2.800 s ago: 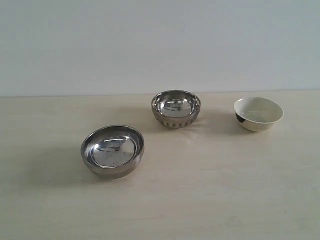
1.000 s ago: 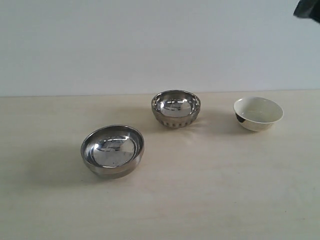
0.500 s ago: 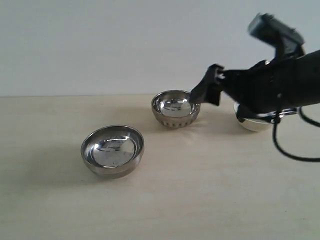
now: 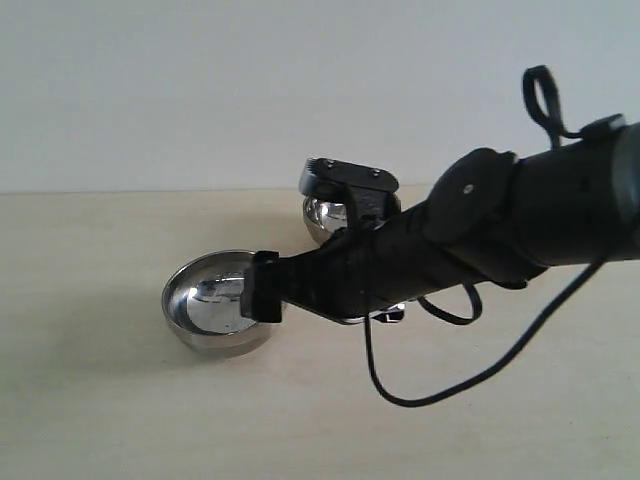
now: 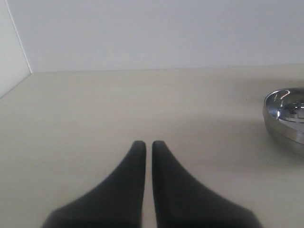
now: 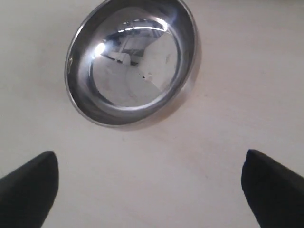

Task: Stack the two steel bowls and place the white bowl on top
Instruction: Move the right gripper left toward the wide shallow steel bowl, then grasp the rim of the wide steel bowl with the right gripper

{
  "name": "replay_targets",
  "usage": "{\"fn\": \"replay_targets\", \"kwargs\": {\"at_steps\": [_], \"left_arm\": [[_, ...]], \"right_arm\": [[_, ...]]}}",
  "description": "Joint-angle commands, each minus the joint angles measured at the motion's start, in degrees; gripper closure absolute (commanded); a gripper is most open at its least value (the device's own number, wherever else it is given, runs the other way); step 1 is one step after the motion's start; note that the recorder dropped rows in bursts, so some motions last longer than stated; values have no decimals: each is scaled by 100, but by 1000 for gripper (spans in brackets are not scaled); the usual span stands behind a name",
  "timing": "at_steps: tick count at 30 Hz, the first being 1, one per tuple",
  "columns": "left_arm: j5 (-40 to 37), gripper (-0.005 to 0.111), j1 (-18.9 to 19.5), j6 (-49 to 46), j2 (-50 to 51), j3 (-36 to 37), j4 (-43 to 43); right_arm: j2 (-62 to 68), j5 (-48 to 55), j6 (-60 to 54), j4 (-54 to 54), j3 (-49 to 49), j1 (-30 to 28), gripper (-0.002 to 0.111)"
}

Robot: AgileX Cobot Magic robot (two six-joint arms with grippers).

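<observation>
Right wrist view: the right pincer [image 6: 148,160] gapes wide, the smooth steel bowl [image 6: 130,61] just ahead of it. It is the nearer pincer.

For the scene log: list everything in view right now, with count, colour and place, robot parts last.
Smooth steel bowl: one, shiny silver, front left of the table, upright, empty.
Second steel bowl: one, shiny silver, further back near the middle, mostly hidden behind the right arm.
Table: one, pale beige, under everything.
Wall: one, white, behind the table.
Cable: one, black, hanging in a loop below the right arm.
Right arm: one, black, reaching in from the right across the middle.
Right gripper: one, black, open wide, at the smooth steel bowl's rim, holding nothing.
Left gripper: one, black, fingers nearly touching, over the table, holding nothing.
</observation>
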State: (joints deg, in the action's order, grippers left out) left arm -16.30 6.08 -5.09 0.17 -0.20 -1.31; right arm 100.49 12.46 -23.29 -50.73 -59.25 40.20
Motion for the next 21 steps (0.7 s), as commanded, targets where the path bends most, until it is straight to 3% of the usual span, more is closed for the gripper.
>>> {"fn": "replay_targets", "kwargs": {"at_steps": [1,21], "left_arm": [[37,103,3,65,-17,20,-15],[37,103,3,65,-17,20,-15]], "right_arm": [[472,-83,236,-20,-431,48,14],[1734,-839,785,-20,-1297,37,14]]}}
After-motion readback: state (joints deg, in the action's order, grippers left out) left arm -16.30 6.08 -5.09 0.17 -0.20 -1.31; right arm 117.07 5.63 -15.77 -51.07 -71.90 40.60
